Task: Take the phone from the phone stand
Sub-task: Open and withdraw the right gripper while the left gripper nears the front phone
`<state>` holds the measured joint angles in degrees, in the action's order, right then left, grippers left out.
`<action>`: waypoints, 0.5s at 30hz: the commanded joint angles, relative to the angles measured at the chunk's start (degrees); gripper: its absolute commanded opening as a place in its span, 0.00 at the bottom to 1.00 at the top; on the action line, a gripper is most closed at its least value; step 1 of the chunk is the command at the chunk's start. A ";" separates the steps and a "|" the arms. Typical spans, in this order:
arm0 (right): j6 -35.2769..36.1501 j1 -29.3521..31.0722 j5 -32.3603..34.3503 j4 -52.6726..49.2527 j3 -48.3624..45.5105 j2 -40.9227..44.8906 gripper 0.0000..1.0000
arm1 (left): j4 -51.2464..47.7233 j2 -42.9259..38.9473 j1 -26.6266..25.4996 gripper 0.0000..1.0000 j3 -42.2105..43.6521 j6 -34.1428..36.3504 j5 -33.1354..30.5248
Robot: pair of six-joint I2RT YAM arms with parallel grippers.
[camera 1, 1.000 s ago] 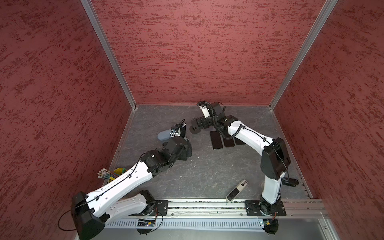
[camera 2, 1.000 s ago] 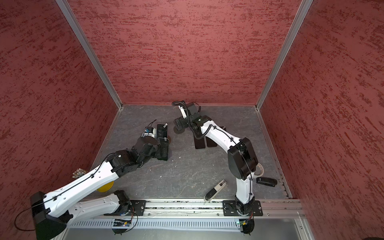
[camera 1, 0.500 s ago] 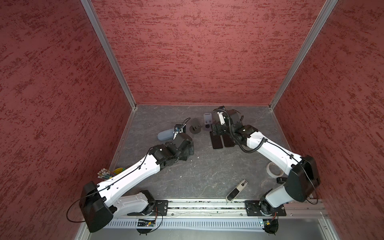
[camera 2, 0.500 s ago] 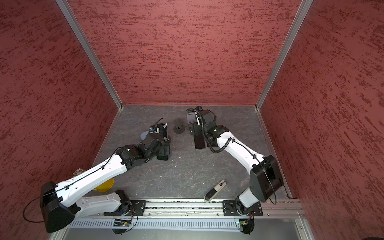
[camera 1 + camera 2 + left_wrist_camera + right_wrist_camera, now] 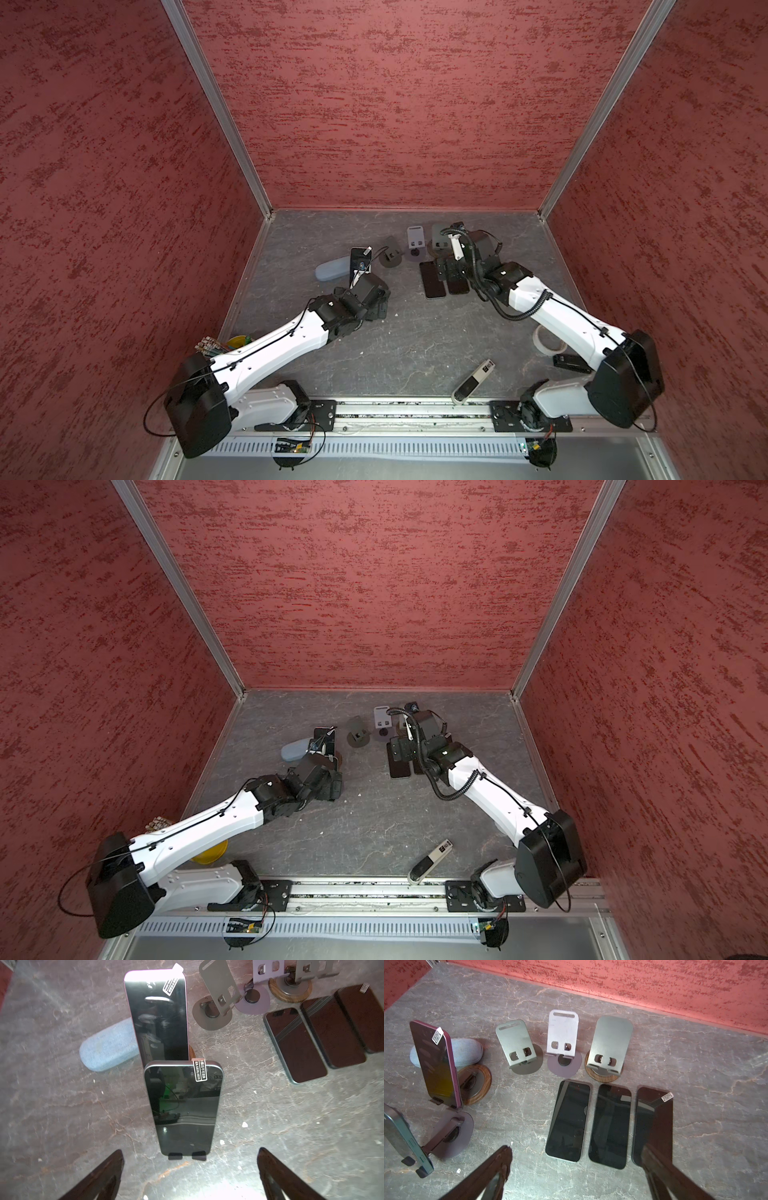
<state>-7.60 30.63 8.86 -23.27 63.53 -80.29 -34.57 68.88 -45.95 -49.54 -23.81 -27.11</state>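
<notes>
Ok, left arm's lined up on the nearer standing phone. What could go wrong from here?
The purple phone stands close behind the nearer phone; pushing in could topple it. The nearer phone sits on the two small lips of its stand, so a skewed pinch by the open left fingers might drag the stand along.

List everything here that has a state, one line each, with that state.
Purple phone, upright on wooden-base stand.
Green phone, upright on dark-base stand.
Three other stands, empty.
Three other phones, lying flat, face up.
Blue case, shut.
Left fingers, open, empty.
Right fingers, open, empty.
</notes>
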 commanded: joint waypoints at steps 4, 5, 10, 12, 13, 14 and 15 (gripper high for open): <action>0.12 -0.57 -0.76 -0.07 -0.50 1.19 0.99 | 9.42 -2.00 1.84 0.99 4.70 8.44 1.09; 0.30 -0.57 -0.55 -0.07 -0.59 1.15 0.99 | 10.86 -2.47 2.19 0.99 5.65 9.09 1.95; 0.37 -0.67 0.79 -0.37 -1.01 1.01 0.99 | 14.51 -3.56 3.68 1.00 8.19 10.21 4.70; 0.13 -0.67 0.81 -0.46 -1.12 1.09 0.99 | 14.84 -3.33 4.82 1.00 8.48 9.56 6.44; 0.09 -0.66 0.81 -0.55 -1.16 1.09 0.99 | 15.00 -3.15 5.39 0.99 8.60 9.10 7.39; 0.00 -0.66 0.94 -0.63 -1.21 1.18 0.99 | 15.28 -3.06 5.83 0.99 8.71 8.74 8.40; 0.00 -0.66 1.02 -0.72 -1.21 1.19 0.99 | 15.66 -2.89 6.25 0.99 8.89 8.40 9.33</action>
<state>-7.05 30.52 8.82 -23.42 63.02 -80.25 -22.02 66.26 -40.80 -41.08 -15.55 -21.26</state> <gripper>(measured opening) 0.988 0.995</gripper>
